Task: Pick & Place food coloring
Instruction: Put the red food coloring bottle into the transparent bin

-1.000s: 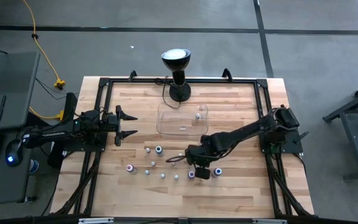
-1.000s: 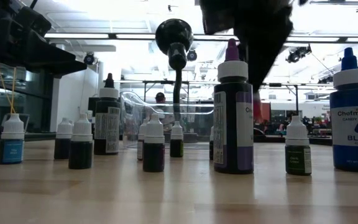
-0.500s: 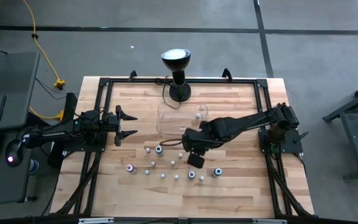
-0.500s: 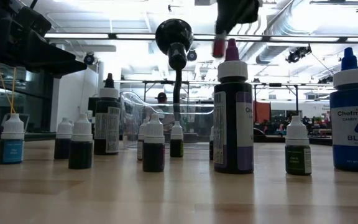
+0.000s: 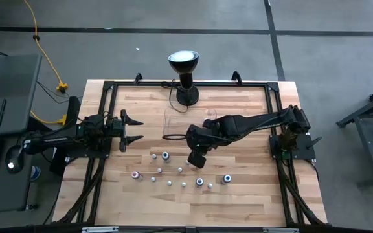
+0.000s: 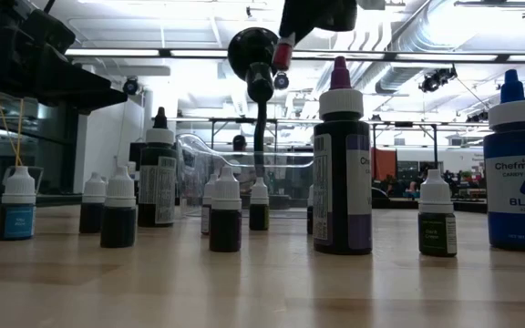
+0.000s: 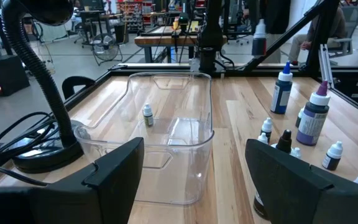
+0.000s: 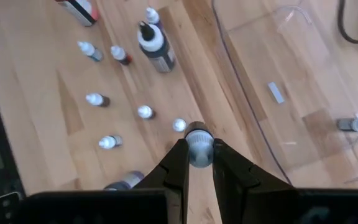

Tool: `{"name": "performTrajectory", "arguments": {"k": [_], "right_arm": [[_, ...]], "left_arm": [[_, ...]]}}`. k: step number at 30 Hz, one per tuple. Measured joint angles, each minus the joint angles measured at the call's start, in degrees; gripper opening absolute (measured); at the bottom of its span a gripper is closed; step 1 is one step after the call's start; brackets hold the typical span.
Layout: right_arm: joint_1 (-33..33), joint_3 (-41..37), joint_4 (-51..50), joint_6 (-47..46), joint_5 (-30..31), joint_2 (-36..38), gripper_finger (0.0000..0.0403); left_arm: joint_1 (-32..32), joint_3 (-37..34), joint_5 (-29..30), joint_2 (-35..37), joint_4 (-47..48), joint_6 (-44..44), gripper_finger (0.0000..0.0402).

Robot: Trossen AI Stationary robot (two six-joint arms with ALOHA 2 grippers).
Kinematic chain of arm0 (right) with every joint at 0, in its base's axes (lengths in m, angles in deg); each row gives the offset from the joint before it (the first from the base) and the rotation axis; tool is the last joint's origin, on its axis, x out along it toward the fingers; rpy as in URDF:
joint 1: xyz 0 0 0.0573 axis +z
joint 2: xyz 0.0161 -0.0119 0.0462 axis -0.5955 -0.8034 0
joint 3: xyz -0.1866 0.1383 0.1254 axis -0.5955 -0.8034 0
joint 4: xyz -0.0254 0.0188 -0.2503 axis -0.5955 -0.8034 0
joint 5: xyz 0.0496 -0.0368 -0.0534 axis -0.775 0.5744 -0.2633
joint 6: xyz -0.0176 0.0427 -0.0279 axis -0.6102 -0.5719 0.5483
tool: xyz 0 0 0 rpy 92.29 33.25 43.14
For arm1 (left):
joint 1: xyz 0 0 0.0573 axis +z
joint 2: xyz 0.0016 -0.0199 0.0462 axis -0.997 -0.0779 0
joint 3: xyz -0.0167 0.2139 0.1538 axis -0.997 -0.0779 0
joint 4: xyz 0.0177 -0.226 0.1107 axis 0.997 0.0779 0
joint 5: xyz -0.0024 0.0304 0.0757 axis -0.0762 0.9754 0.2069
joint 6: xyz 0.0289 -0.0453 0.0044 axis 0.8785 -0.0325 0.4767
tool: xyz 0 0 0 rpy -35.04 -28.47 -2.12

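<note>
Left gripper [image 5: 135,130] waits at the left edge of the table, fingers spread apart with nothing between them; we see it facing the clear tray [image 7: 166,134], which holds one small bottle [image 7: 147,114] standing upright. Moving rightward, we note the black lamp [image 5: 184,72] at the far side and the loose food coloring bottles [image 5: 165,156] scattered on the wood nearer the front. Right gripper [image 8: 197,163] hangs raised above the table near the tray's front edge, fingers pinched on a small held bottle [image 8: 197,147], cap toward the camera. In the low view we see that bottle's reddish tip [image 6: 282,52] up beside the lamp head, well above the purple-topped bottle [image 6: 342,164] and the blue bottle [image 6: 518,173].
</note>
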Motion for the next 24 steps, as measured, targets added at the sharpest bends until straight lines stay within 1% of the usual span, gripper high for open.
{"name": "performTrajectory", "arguments": {"k": [7,10,14,19,21,24], "right_arm": [[-0.66,4.11,0.03,0.15,-0.47,-0.11,0.004],[-1.59,7.49,-1.54,0.15,-0.28,-1.39,0.004],[-3.47,14.25,-4.64,-0.23,-0.84,-5.75,0.004],[-7.03,24.01,-12.07,-0.96,-1.09,-12.69,0.004],[-8.89,26.0,-15.46,-1.74,-1.05,-14.9,0.004],[-11.45,25.63,-16.8,-2.08,-0.91,-16.69,0.004]], "left_arm": [[0.0,0.02,0.0,-0.02,0.0,-0.02,0.0278],[0.0,0.0,0.0,-0.01,0.0,-0.01,0.0278],[0.02,0.0,0.0,-0.02,0.0,-0.02,0.0278],[0.0,0.0,0.0,0.0,0.0,-0.02,0.0278],[0.01,0.01,0.0,-0.01,0.0,-0.02,0.0278],[0.02,0.01,0.0,-0.02,0.0,-0.01,0.0278]]}}
